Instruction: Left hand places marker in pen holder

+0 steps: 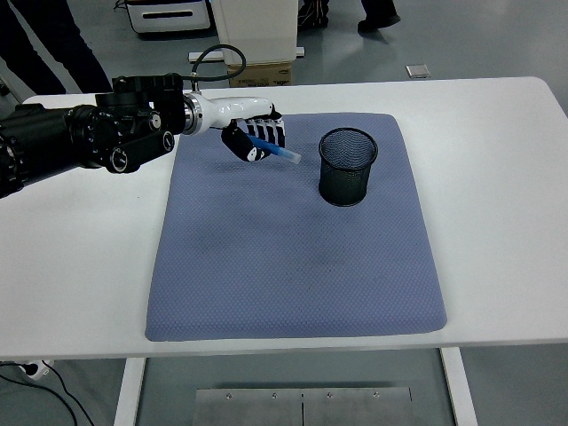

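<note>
While the left hand [253, 140] is clamped on the slim blue plastic marker [274, 150], its tip points toward the black wire-mesh pen holder [347, 166] just beyond. Light, stiff and likely slippery, it seems best gripped mid-barrel.

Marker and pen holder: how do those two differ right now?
The marker is blue and slim; the pen holder is black mesh and wide. The marker is held off the mat in the left hand, lying tilted; the pen holder stands upright on the mat. The marker is left of the holder, not yet in it. Both are over the mat.
</note>
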